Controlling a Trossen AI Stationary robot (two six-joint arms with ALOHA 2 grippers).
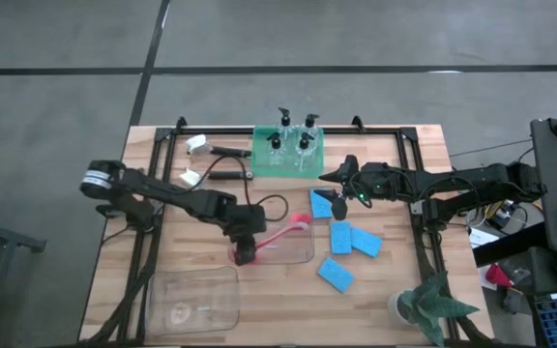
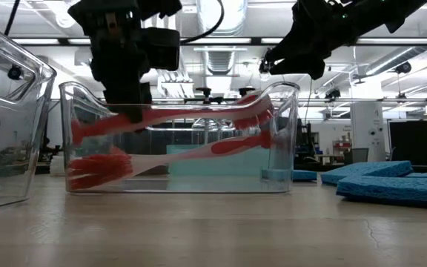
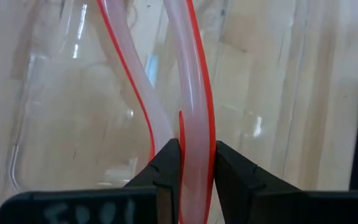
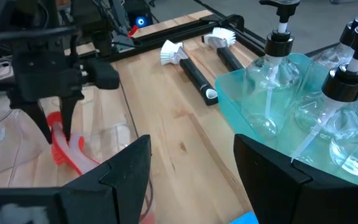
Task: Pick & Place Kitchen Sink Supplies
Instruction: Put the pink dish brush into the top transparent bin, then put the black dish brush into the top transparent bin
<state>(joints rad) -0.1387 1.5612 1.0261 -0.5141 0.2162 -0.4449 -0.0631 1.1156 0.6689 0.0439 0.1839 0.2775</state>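
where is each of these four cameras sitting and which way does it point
High view: above the table, looking straight down; both arms show, left gripper in the clear bin.
Low view: at tabletop height, looking level across; both arms drop in from above.
Left wrist view: on the left arm, looking past its fingers shut on a red brush.
Right wrist view: on the right arm, facing the green tray; right gripper open.
Shared: the red brush appears in all four.
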